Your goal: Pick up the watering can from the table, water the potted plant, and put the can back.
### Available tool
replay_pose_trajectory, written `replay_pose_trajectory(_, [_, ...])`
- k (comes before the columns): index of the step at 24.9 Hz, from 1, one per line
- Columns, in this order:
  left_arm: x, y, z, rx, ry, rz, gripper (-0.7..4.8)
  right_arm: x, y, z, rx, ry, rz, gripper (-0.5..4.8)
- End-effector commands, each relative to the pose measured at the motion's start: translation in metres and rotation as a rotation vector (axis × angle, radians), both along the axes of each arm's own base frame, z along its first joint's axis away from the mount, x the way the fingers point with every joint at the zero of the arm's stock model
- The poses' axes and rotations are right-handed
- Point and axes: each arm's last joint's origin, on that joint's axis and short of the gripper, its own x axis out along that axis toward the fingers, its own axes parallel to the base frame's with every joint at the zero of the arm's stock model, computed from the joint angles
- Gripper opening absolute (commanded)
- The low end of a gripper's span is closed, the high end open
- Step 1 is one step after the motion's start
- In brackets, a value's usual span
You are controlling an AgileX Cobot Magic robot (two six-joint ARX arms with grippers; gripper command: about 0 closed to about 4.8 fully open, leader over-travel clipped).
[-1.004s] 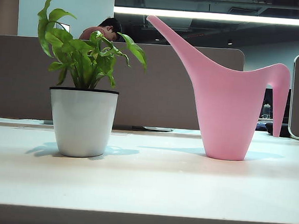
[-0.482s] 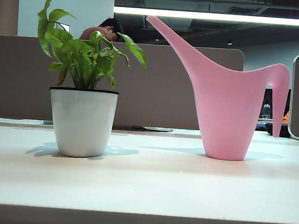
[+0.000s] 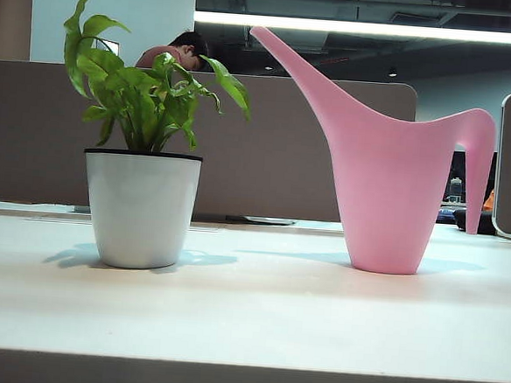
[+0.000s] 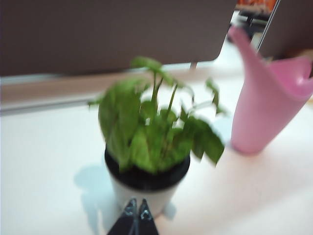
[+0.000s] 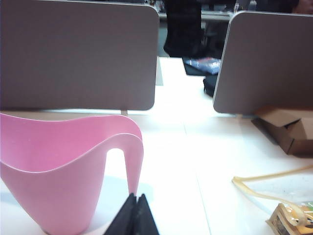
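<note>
The pink watering can (image 5: 63, 176) stands upright on the table (image 3: 247, 314), its thin handle (image 5: 133, 161) at twelve o'clock just beyond the right gripper (image 5: 133, 215), jaws shut, empty. The left gripper (image 4: 136, 218), likewise shut and empty, faces the potted plant (image 4: 151, 147).

The right pincer (image 5: 133, 215) appears at the frame edge with its two dark fingers pressed together, holding nothing. Just beyond it stands the pink watering can (image 5: 58, 171), upright on the white desk (image 5: 181, 161), its thin curved handle (image 5: 133, 161) nearest the pincer. Two grey partition panels (image 5: 78, 54) stand behind the desk. A cardboard box (image 5: 288, 129) lies to one side, near a pale hose (image 5: 259, 188).
</note>
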Motion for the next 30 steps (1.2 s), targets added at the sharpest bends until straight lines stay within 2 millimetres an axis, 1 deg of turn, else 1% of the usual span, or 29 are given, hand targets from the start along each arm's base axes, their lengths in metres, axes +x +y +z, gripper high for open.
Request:
replay_pose_trajectory(1, [-0.002,-0.001,0.017,0.002,-0.047,-0.018,-0.05,0.011,0.0,0.011,-0.004,0.025,-0.001,-0.09])
replay_pose_trajectory(4, [-0.005,-0.004,0.021,0.046,-0.069,-0.054,-0.05,0.026,0.001,0.015,-0.005,0.059,0.003,-0.09])
replay_pose_trajectory(7, [-0.008,-0.008,0.02,0.074,-0.049,-0.093,-0.05,0.042,0.002,0.014,-0.006,0.107,0.006,-0.09])
replay_pose_trajectory(9, [-0.009,-0.01,0.018,0.078,-0.035,-0.105,-0.05,0.052,0.002,0.011,-0.005,0.142,0.007,-0.09])
replay_pose_trajectory(10, [-0.009,-0.011,0.018,0.082,-0.029,-0.11,-0.05,0.063,0.003,0.005,-0.004,0.184,0.011,-0.08])
replay_pose_trajectory(11, [-0.009,-0.012,0.017,0.09,-0.029,-0.122,-0.05,0.071,0.005,-0.001,0.014,0.222,0.071,-0.08])
replay_pose_trajectory(13, [-0.01,-0.013,0.017,0.1,-0.026,-0.128,-0.05,0.078,0.007,-0.008,0.056,0.259,0.135,-0.08])
replay_pose_trajectory(17, [-0.01,-0.013,0.015,0.105,-0.01,-0.13,-0.05,0.085,0.009,-0.015,0.071,0.303,0.203,-0.08])
replay_pose_trajectory(18, [-0.01,-0.013,0.015,0.105,-0.008,-0.13,-0.05,0.087,0.009,-0.016,0.069,0.307,0.201,0.09])
replay_pose_trajectory(19, [-0.01,-0.013,0.015,0.105,-0.008,-0.13,-0.05,0.089,0.009,-0.017,0.067,0.309,0.188,0.51])
replay_pose_trajectory(20, [-0.01,-0.013,0.015,0.104,-0.008,-0.133,-0.05,0.093,0.008,-0.019,0.06,0.314,0.153,2.06])
replay_pose_trajectory(21, [-0.01,-0.013,0.015,0.105,-0.008,-0.137,-0.05,0.094,0.008,-0.02,0.057,0.317,0.138,2.76])
replay_pose_trajectory(22, [-0.011,-0.014,0.015,0.105,-0.009,-0.146,-0.05,0.098,0.007,-0.023,0.054,0.325,0.122,3.73])
replay_pose_trajectory(23, [-0.011,-0.015,0.015,0.106,-0.009,-0.149,-0.05,0.101,0.007,-0.025,0.05,0.331,0.117,3.88])
replay_pose_trajectory(26, [-0.011,-0.015,0.015,0.105,-0.01,-0.149,-0.05,0.11,0.007,-0.029,0.038,0.323,0.118,3.88])
replay_pose_trajectory(30, [-0.011,-0.015,0.015,0.106,-0.01,-0.148,-0.05,0.128,0.005,-0.036,0.039,0.291,0.112,3.88])
